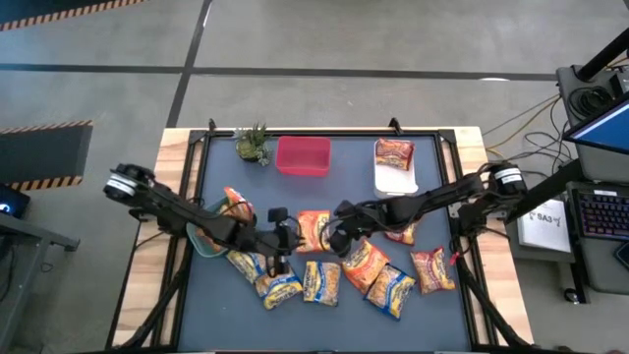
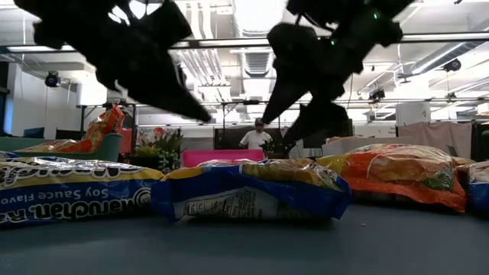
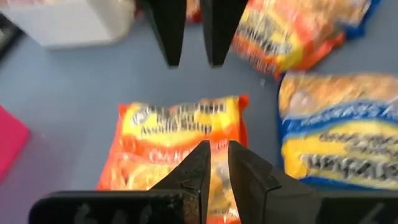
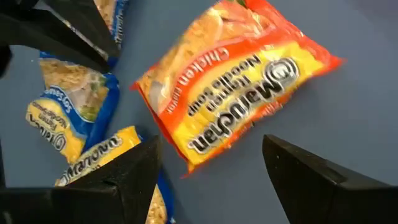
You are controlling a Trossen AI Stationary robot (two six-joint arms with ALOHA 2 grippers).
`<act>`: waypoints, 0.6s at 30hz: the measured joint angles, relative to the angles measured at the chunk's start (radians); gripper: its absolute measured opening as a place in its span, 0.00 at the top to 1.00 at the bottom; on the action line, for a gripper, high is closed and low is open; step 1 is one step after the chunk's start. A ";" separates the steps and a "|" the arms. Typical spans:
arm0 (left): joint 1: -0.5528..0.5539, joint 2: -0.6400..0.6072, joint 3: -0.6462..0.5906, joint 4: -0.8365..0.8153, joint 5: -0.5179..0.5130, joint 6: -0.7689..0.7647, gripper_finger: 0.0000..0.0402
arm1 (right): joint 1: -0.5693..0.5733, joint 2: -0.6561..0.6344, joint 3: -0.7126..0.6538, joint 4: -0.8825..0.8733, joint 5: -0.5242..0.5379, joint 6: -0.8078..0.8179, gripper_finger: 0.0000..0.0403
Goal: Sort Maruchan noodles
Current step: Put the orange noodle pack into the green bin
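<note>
Hovering over the orange packet (image 1: 314, 231) mid-table, both grippers face each other across it. Our right gripper (image 4: 211, 168) has its fingers spread wide with nothing between them, poised above the packet lying flat on the mat (image 1: 432, 305); we judge it is either lining up a pick or has let go. Our left gripper (image 3: 215, 163) has fingers nearly together, a thin gap only, grasping nothing, its tips aimed at the same packet from the opposite side, probably to steady or nudge it.

Other packets lie loose near the table's front edge: yellow-and-blue ones (image 1: 322, 282) and orange ones (image 1: 432, 269). One orange packet sits on the white tray (image 1: 396, 181), one in the green bowl (image 1: 206, 239), so we guess containers sort by colour. The pink bin (image 1: 303, 156) looks empty; a plant (image 1: 253, 144) stands beside it.
</note>
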 joint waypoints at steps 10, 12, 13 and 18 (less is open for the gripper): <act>0.016 0.114 0.000 -0.018 0.019 -0.029 0.91 | -0.029 0.066 -0.037 0.111 0.001 0.042 0.28; 0.017 0.135 0.000 0.003 0.019 -0.033 0.91 | -0.035 0.076 -0.037 0.115 0.002 0.043 0.27; 0.017 0.142 0.000 0.003 0.017 -0.039 0.91 | -0.038 0.082 -0.037 0.126 0.001 0.045 0.26; 0.017 0.156 0.003 -0.016 0.010 -0.081 0.91 | -0.049 0.088 -0.037 0.138 0.002 0.049 0.23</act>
